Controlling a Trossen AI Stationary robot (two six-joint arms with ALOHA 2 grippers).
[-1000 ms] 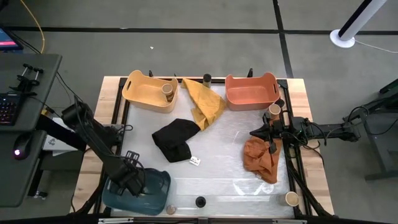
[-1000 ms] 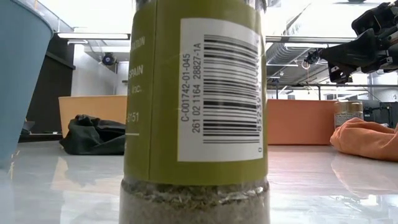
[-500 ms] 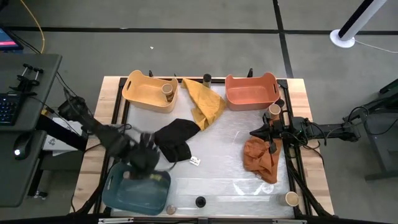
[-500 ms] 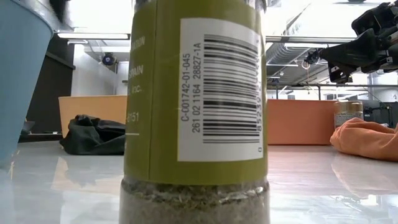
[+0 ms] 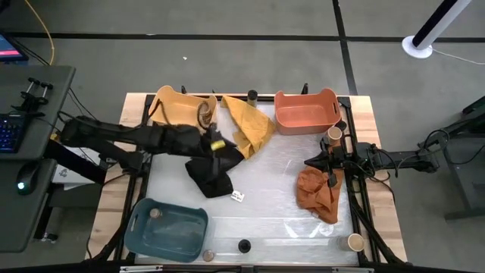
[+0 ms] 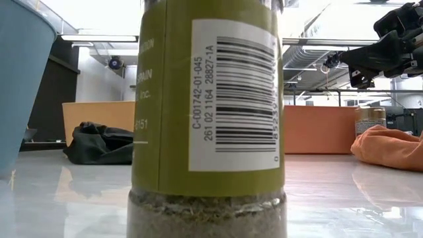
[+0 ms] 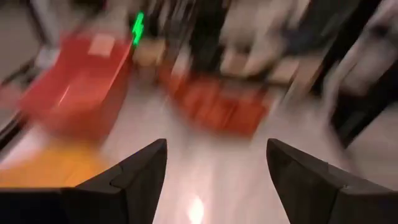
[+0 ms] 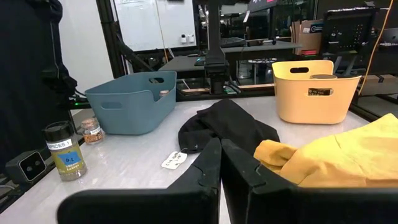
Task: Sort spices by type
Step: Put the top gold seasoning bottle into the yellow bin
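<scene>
Small spice jars are scattered in the high view: one in the blue bin, a brown-topped one and a black-topped one at the near edge, a tan one at the near right corner, another tan one beside the orange bin, and a black-topped one at the far edge. A green-labelled jar fills the low view. My left gripper hovers open over the black cloth, near the yellow bin. My right gripper is shut and empty above the orange cloth.
The orange bin stands at the far edge, and the blue bin at the near left corner. A yellow cloth lies between the yellow and orange bins. A small white tag lies mid-table. Bare tabletop shows in the middle and toward the near side.
My left gripper has risen out of the blue bin and swung fast toward the far edge and the right, ending over the black cloth beside the yellow bin. A jar now shows in the blue bin where the gripper was. My right arm has kept still.
</scene>
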